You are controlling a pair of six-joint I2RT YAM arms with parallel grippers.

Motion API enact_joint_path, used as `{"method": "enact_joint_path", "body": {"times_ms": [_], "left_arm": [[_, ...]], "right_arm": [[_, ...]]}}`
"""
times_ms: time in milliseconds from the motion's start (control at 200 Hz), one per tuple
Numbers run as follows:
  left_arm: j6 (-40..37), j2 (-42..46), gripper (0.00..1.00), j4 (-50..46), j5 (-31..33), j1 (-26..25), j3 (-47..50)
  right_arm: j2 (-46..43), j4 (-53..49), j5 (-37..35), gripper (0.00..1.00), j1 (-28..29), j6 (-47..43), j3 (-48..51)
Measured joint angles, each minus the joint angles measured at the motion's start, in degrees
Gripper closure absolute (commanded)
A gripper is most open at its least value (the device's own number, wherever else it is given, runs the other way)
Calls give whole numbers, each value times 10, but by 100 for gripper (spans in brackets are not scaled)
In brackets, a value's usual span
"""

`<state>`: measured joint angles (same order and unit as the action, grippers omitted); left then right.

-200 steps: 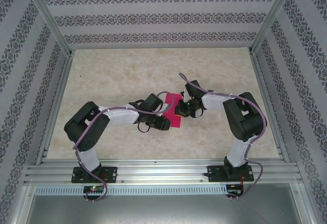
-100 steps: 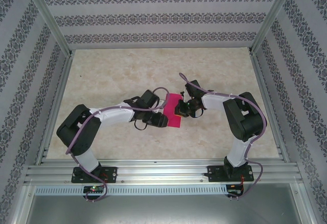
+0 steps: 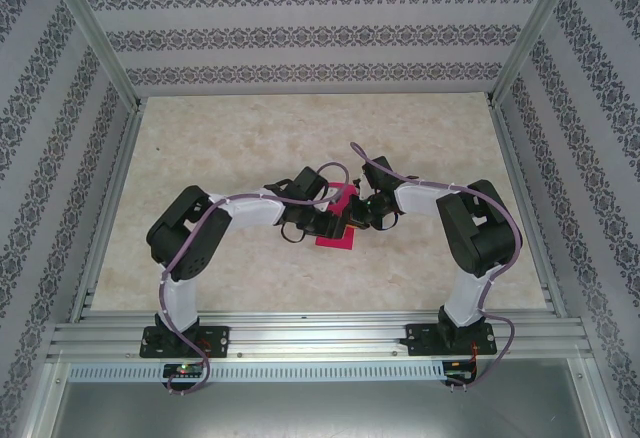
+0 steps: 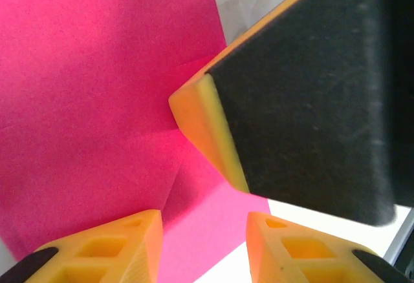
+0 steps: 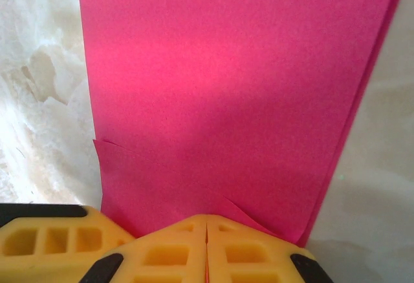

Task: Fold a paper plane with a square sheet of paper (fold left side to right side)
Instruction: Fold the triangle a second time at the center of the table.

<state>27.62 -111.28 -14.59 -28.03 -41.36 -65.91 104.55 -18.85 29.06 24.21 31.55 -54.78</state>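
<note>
Leftward to rightward, the left arm (image 3: 240, 213) has swung in since the earlier frame: its elbow stands nearer the centre and its wrist now sits over the sheet, where before it lay off the sheet's left edge. The right arm (image 3: 470, 228) and the sheet have not shifted.

Desk (image 3: 250, 138): pale, marbled surface, carrying the sheet near its middle, between the two wrists.

Sheet (image 3: 337, 239): magenta-pink, lying flat on the desk as a narrow upright rectangle, largely covered from above by both wrists. In the right wrist view the sheet (image 5: 226, 89) runs away from the camera with straight side edges; its right edge shows two layers, one just inside the other, and a small torn or lifted nick marks its left edge. In the left wrist view the sheet (image 4: 97, 89) bears faint creases.

Left pincer (image 3: 338, 222): low over the sheet, seen close in its own view (image 4: 204, 247) with jaws apart and pink paper showing in the gap; nothing is gripped.

Right pincer (image 3: 358, 213): at the sheet's right side. In its own view (image 5: 207, 244) the jaws are together, pressed down on top of the sheet. One of its fingers (image 4: 304, 95) appears in the left wrist view, its yellow tip down on the paper.
</note>
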Motion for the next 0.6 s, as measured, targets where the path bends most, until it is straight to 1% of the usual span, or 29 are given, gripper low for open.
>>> {"method": "enact_joint_path", "body": {"times_ms": [290,600], "left_arm": [[3,-4,61,7,0,1,4],[7,67,61,57,15,1,110]], "right_arm": [[1,-4,0,92,-2,-2,-2],[4,-10,0,92,-3,-4,-6]]}}
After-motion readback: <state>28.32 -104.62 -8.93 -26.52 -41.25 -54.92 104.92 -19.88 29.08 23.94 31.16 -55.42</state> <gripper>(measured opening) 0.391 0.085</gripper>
